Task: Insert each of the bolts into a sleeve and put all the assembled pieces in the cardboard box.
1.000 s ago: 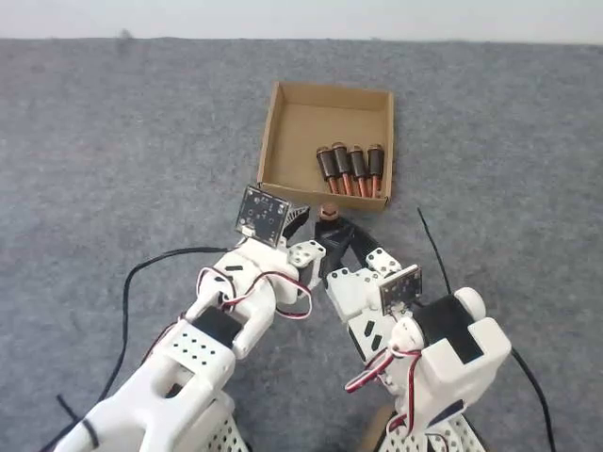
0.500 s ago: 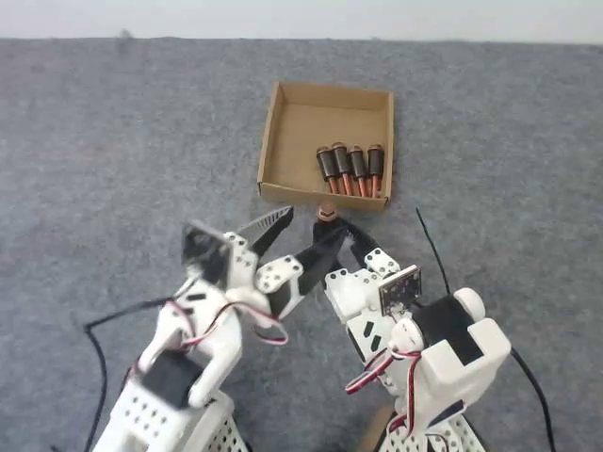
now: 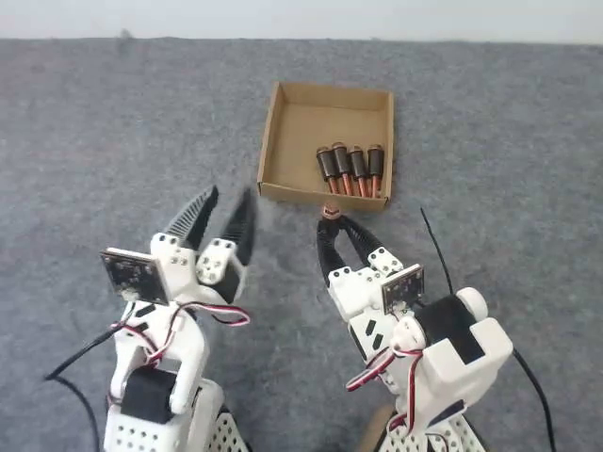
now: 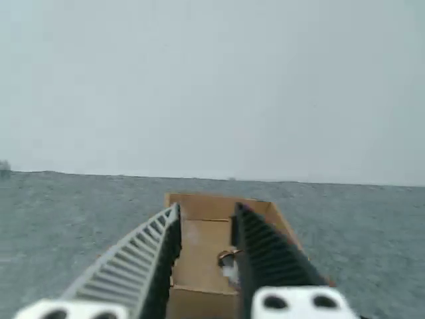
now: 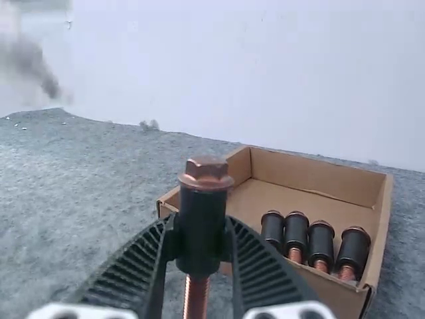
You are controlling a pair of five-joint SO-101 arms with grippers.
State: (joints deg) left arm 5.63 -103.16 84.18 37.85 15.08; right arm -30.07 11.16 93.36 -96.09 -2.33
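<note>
- Right end effector (image 3: 341,234) is clamped on one assembled piece (image 5: 201,229). The black sleeve sits between its fingers, with the copper bolt head (image 5: 204,171) on top and the threaded shank hanging out below. It's held upright, prob. so the bolt stays seated in the sleeve.
- Cardboard box (image 3: 325,91) sits just ahead of that end effector, its near wall close beyond the held piece (a short hop over the wall, I'd judge). The grip looks staged for the drop-in.
- In the box corner nearest the right end effector, a row of finished pieces (image 3: 350,169) lies side by side and touching. Their shanks point toward the end effector and their heads away. Packed tight like that, they leave the rest of the box floor free for the next one.
- Left end effector (image 3: 219,218) has its fingers parted to a middling gap w/ nothing between them. It looks lifted off the desk (image 3: 113,141), off to the side of the right one and apart from it. It's aimed at the box and is still moving.
- Count: 1 box, 2 end effectors and 5 assembled pieces, i.e. 4 in the box + 1 held.
</note>
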